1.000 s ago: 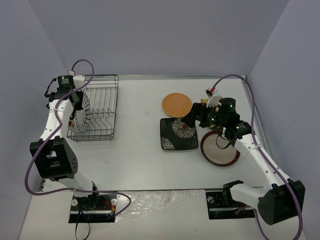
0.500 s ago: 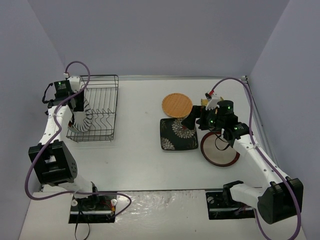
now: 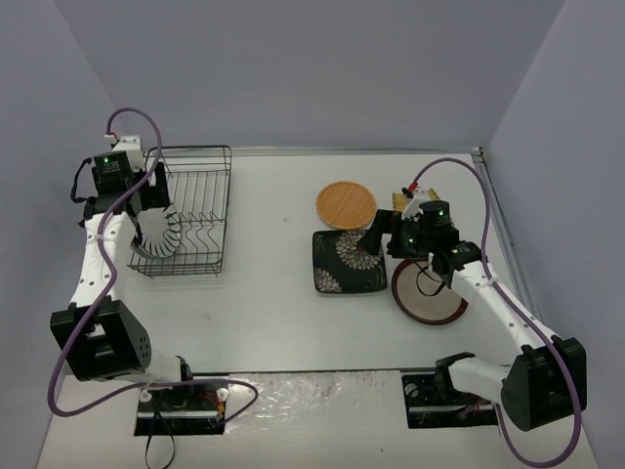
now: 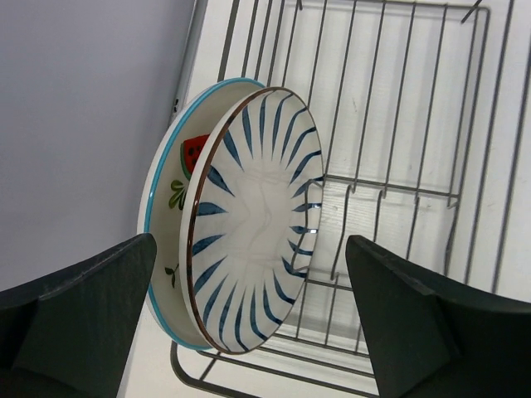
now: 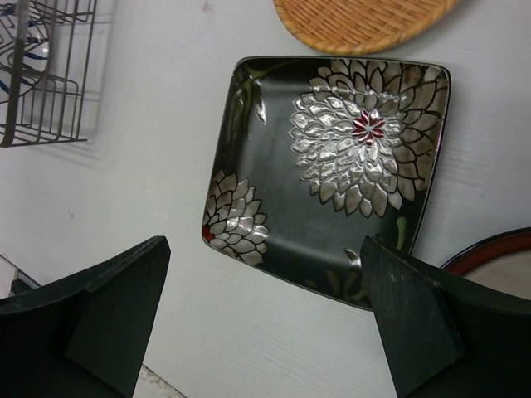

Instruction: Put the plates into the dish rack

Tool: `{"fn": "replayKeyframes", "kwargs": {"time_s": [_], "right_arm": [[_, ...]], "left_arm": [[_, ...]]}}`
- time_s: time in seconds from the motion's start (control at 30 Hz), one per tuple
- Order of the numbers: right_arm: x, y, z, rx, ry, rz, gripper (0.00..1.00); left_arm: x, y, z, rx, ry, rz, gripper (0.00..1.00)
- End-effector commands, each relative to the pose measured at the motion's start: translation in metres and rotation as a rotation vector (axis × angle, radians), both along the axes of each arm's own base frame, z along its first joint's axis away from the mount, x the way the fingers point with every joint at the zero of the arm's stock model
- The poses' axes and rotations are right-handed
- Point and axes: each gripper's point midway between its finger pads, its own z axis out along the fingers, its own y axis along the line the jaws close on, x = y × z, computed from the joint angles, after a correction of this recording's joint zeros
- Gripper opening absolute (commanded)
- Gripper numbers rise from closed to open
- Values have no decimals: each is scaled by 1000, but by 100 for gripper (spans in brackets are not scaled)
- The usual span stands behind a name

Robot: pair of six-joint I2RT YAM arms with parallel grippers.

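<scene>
The black wire dish rack (image 3: 230, 195) stands at the left. Two plates lean on edge at its left end: the white plate with dark radial stripes (image 4: 253, 220) and, behind it, the watermelon plate (image 4: 178, 166). My left gripper (image 4: 249, 332) hangs open above them, its fingers on either side and clear of both rims. At the right, my right gripper (image 5: 265, 319) is open well above the back right corner of the dark patterned square plate (image 5: 332, 174). Flat on the table lie the orange round plate (image 3: 345, 205) and the red-rimmed cream plate (image 3: 430, 290).
A yellowish striped plate (image 3: 399, 199) is mostly hidden behind the right arm. Upright prongs fill the rest of the rack (image 4: 390, 187). The red-rimmed plate (image 5: 498, 249) sits just right of the square one. Grey walls enclose the table on three sides.
The left gripper has opened and let go of the striped plate, which now leans in the rack. That arm has moved up a little. The right arm edged slightly left.
</scene>
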Motion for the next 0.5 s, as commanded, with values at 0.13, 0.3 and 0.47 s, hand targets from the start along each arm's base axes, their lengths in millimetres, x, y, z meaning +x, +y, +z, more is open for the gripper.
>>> {"fn": "replayKeyframes", "kwargs": {"time_s": [0.13,0.3,0.47], "right_arm": [[34,-16,-23,-15,43,-197,93],[49,-41,-38,-26,73,-322,90],[59,-41,-43,18,69,-333,84]], "left_arm": [[-18,-81,88,-310,-238,-95,97],[-42,-153,77,-442,-166,-264,97],[-73,-204,58,-537,-102,-385,97]]}}
